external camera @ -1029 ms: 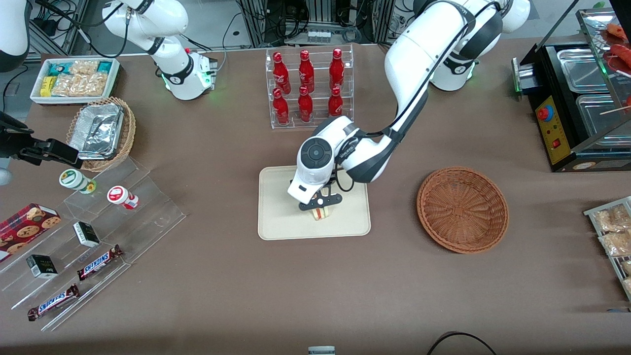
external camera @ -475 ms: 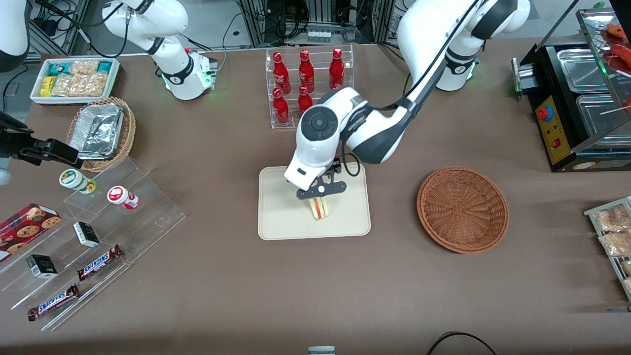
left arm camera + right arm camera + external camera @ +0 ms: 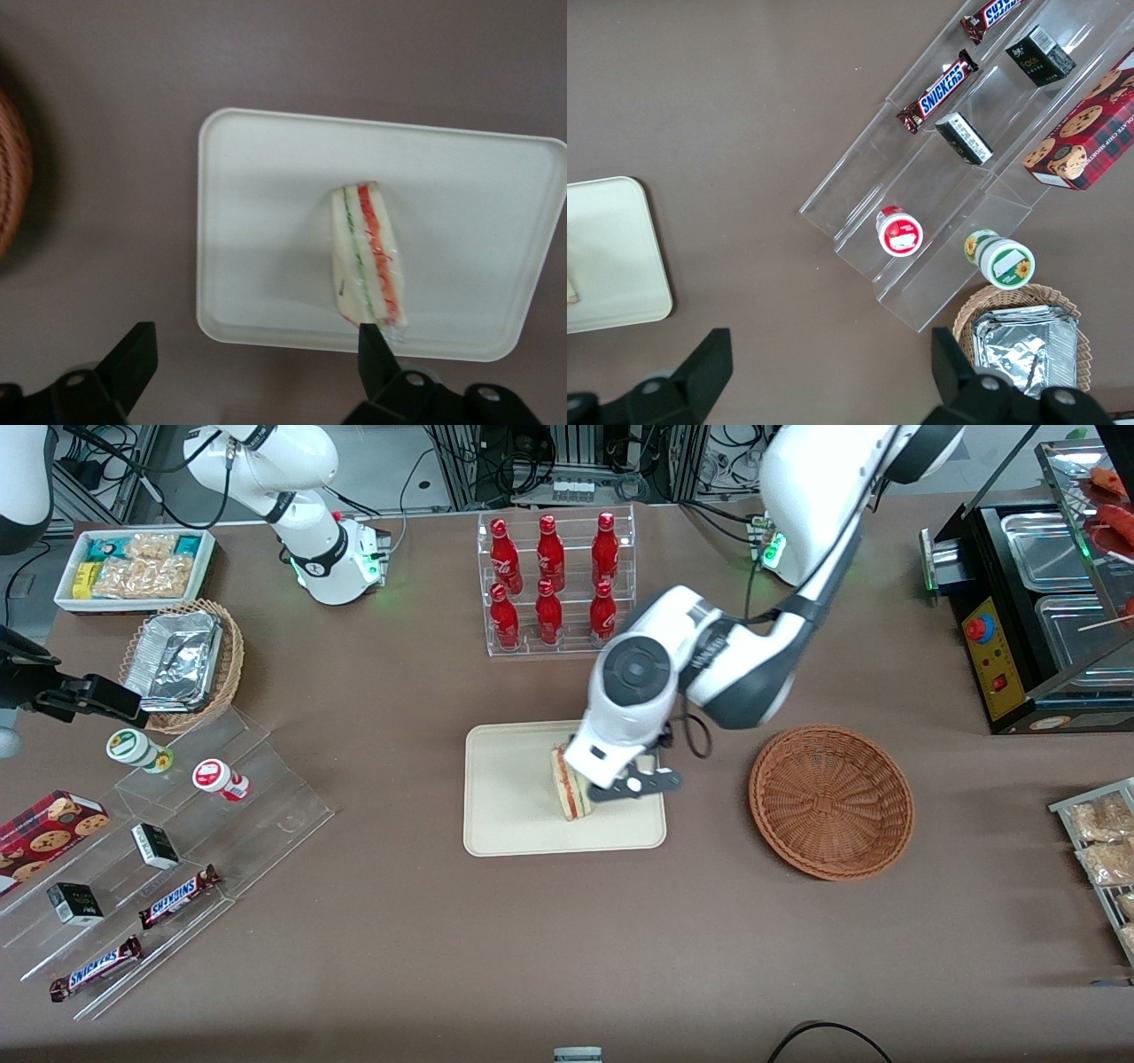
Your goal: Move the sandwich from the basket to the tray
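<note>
The hand hung above the tray's edge toward the working arm's end of the bench, its two dark, wedge-shaped fingers spread wide with nothing between them. The sandwich lay on the tray, a pale triangular wedge in clear, slightly glossy wrap, showing thin stripes of red and green filling between soft white bread; in the wrist view one fingertip showed just at its narrow end, and whether they touched could not be told. The tray was flat, smooth and cream-coloured, a rectangle with rounded corners and a low rim, set near the middle of the brown, matte bench. The basket sat beside the tray, toward the working arm's end of the bench: round, shallow, reddish-brown wicker with ribs running out from its centre. A clear plastic rack of red bottles stood near the bench edge farthest from the front camera.
</note>
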